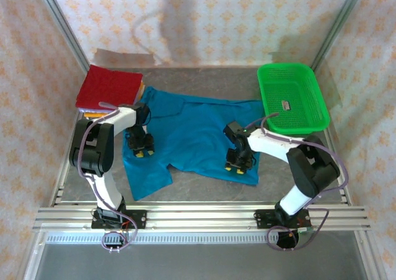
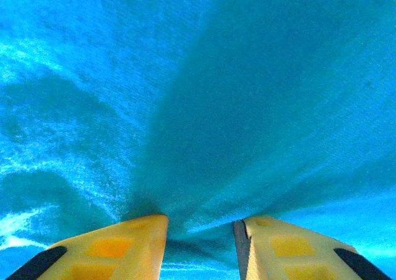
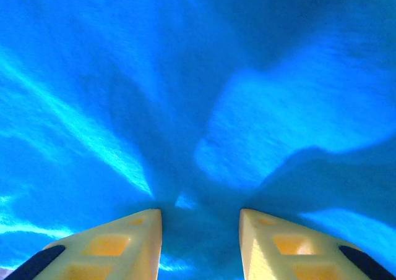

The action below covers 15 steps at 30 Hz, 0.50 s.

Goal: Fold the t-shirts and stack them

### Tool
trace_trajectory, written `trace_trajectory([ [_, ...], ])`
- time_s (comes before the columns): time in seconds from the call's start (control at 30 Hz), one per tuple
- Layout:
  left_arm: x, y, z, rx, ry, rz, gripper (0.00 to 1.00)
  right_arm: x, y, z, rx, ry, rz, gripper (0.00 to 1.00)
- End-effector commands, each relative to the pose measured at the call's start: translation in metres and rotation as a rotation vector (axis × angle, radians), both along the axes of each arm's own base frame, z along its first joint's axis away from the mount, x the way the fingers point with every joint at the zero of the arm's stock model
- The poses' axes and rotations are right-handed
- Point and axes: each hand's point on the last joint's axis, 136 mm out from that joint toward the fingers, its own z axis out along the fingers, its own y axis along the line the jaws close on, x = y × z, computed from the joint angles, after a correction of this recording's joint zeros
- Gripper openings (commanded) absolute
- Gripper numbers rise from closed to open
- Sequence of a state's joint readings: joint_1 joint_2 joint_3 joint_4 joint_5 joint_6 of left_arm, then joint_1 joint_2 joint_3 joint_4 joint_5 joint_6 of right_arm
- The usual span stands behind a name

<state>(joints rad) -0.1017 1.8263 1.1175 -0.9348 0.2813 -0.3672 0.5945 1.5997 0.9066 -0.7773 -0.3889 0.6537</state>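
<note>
A green plastic mesh basket (image 1: 303,82) sat at the far right corner of the grey tabletop (image 1: 204,190), with a small pale tag (image 1: 286,105) lying inside it. Aluminium rails (image 1: 204,217) ran along the near edge. Orange-patterned wallpaper (image 1: 216,20) covered the walls around.

no readable text; the small label (image 1: 286,105) inside the green mesh basket (image 1: 298,85) is too tiny to read.

Teal-blue t-shirt (image 1: 198,131): matt, finely knitted cloth. Dark red t-shirt (image 1: 108,87): coarser, nubbly cloth. Green basket (image 1: 303,85): glossy plastic mesh. Fingers (image 2: 124,249) of left gripper (image 2: 201,221): smooth matt yellow plastic. Bench (image 1: 204,82): dull grey, faintly mottled. Rails (image 1: 198,217): brushed metal.
</note>
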Motion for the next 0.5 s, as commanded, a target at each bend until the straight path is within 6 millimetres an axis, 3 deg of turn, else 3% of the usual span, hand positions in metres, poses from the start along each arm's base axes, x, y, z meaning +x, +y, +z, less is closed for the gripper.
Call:
trace_trajectory([
  [0.0,-0.042,0.034,-0.018,0.147,0.140,0.008,0.38,0.012,-0.015,0.045,-0.058,-0.099,-0.017,0.38],
  [0.1,-0.049,0.039,-0.022,0.132,0.155,0.031,0.38,0.038,-0.032,0.070,-0.103,-0.196,-0.042,0.38],
  [0.17,-0.050,0.040,-0.023,0.120,0.153,0.043,0.38,0.058,-0.046,0.074,-0.130,-0.240,-0.058,0.38],
  [0.3,-0.045,0.040,-0.020,0.111,0.140,0.042,0.38,0.100,-0.079,0.074,-0.227,-0.315,-0.075,0.37],
  [0.47,-0.044,0.040,-0.019,0.103,0.139,0.046,0.38,0.137,-0.098,0.057,-0.224,-0.309,-0.103,0.35],
])
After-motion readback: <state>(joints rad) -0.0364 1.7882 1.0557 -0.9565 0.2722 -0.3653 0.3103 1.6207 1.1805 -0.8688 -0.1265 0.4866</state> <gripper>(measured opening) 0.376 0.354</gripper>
